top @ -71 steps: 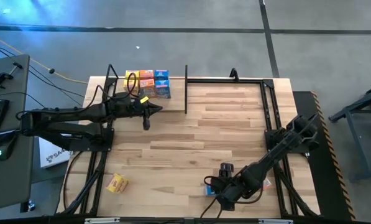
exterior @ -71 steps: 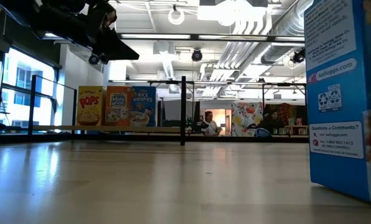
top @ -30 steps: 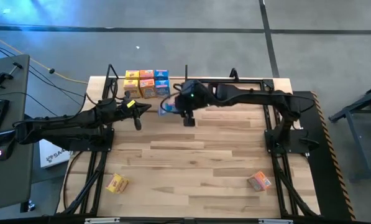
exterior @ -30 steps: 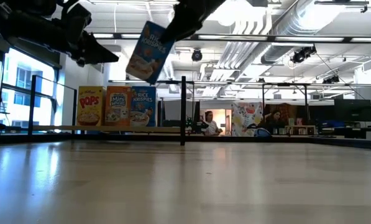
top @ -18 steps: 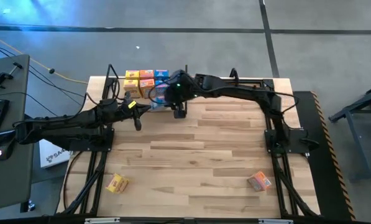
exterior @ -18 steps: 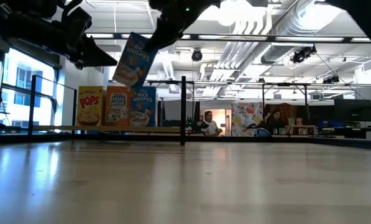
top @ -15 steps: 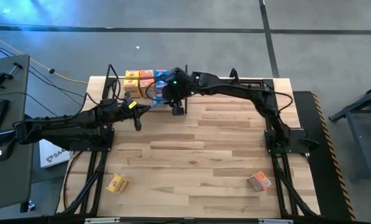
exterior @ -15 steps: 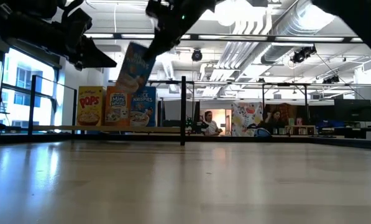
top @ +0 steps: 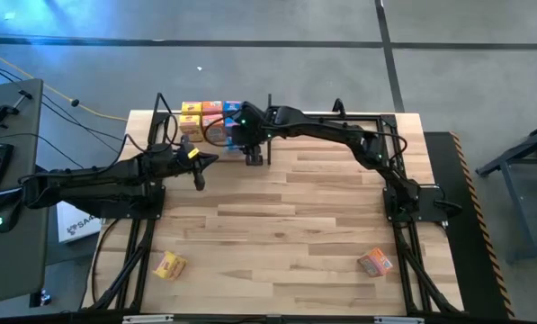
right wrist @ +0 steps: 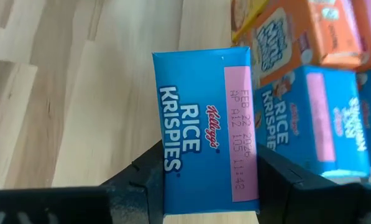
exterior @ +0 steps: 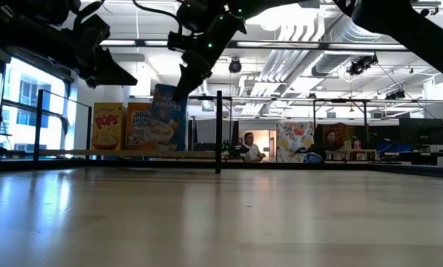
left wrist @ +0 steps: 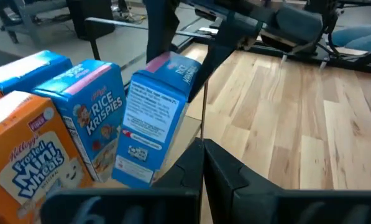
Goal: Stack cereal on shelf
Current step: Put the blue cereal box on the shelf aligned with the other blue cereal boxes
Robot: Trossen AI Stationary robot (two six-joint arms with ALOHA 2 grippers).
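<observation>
Overhead, table-level and wrist views share the shelf [top: 210, 121].

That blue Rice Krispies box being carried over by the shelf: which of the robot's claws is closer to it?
The right one. The right gripper is clamped on the blue Rice Krispies box, lowering it beside the shelved boxes. The left gripper, shut and empty, hangs just beside it, not touching.

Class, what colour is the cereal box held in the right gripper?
Blue, with a pink top panel; it shows best in the right wrist view.
</observation>
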